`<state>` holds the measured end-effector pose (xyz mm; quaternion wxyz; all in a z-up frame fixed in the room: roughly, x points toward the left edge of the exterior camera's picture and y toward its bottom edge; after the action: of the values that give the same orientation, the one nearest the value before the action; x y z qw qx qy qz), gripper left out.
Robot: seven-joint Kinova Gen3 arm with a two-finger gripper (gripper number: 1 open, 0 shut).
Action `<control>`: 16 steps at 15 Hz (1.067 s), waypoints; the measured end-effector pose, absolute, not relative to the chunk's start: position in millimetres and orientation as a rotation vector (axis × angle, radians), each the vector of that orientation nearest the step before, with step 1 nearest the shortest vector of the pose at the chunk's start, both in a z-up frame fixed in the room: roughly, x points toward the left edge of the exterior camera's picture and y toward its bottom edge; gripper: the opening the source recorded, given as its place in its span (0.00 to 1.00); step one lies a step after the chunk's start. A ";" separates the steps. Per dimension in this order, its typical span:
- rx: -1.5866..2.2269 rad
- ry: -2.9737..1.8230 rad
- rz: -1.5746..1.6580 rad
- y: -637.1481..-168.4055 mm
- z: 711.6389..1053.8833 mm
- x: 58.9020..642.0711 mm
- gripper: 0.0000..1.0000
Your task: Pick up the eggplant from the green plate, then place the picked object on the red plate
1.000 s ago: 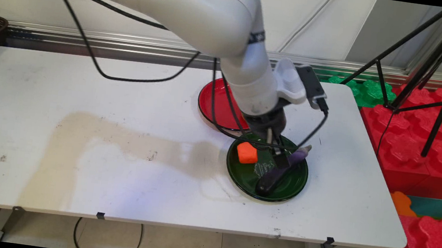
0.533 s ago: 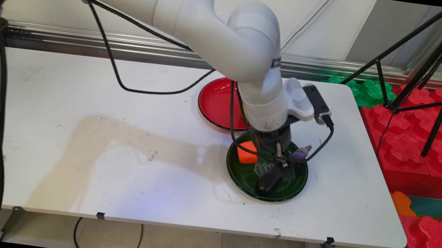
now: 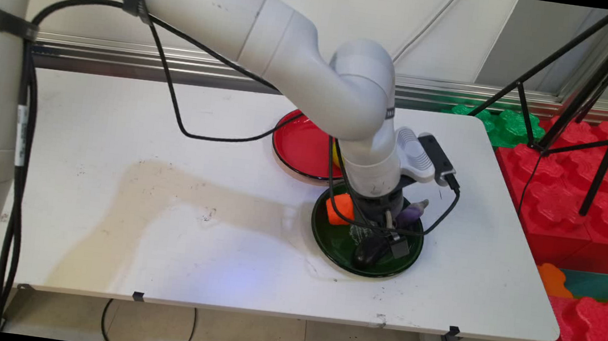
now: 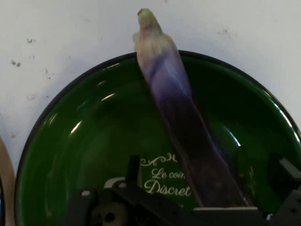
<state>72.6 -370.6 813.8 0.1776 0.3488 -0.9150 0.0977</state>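
Reaching down into the dark green glossy plate (image 3: 405,262) near the white tabletop's (image 3: 158,245) right side, my tool (image 3: 384,242) straddles the long purple toy eggplant (image 4: 181,117), fingers spread wide on either side of its dark thick end. Its long axis runs straight away from me, pale stem tip overhanging the rim. An orange block (image 3: 338,209) sits beside it; a red plate (image 3: 301,147) lies behind.

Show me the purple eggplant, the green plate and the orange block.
Purple toy eggplant (image 4: 181,113), hand view, mid-body.
Dark green round plate (image 4: 80,155), hand view, bare inner surface.
Orange block (image 3: 338,210), main view, its visible left part.
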 end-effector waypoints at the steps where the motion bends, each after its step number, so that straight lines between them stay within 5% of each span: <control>1: 0.996 -2.586 0.279 -371.6 810.2 70.8 1.00; 5: 1.028 -2.575 0.289 -373.9 801.2 65.7 1.00; 6: 1.037 -2.571 0.291 -374.3 799.0 63.9 0.00; 16: 1.092 -2.538 0.342 -365.7 807.2 61.8 0.00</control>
<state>61.8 -365.7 807.2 0.1778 0.3859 -0.8971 0.1210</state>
